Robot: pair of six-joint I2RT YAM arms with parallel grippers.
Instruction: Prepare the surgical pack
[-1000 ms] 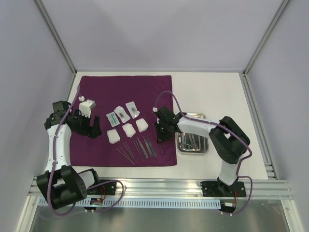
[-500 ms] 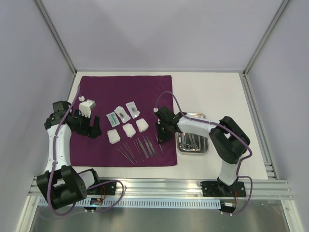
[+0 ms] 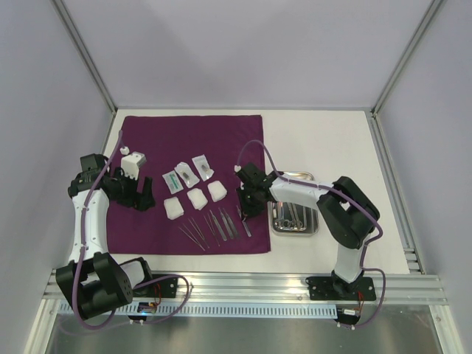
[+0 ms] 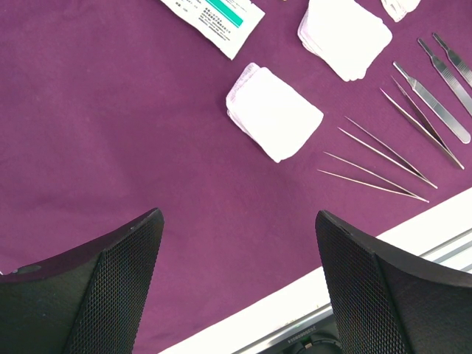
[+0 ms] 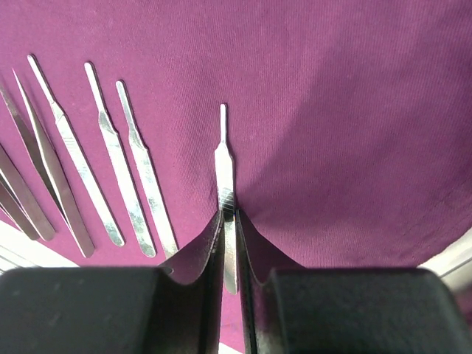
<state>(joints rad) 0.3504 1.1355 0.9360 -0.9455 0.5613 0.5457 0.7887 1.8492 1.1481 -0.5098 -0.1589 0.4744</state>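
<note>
The right gripper (image 5: 229, 215) is straddling a metal tool (image 5: 223, 158) on the purple cloth (image 5: 332, 110), fingers nearly together; I cannot tell whether it is gripping. The left gripper (image 4: 237, 221) is hovering over the left part of the cloth, jaws spread wide.

Nothing can be read: the only print in view is small dark lettering beside a teal band on the white label of a packet (image 4: 214, 15) lying on the cloth (image 4: 110, 133), too blurred to make out.

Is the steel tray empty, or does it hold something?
Not empty: several thin metal instruments lie inside the steel tray, seen from above.
</note>
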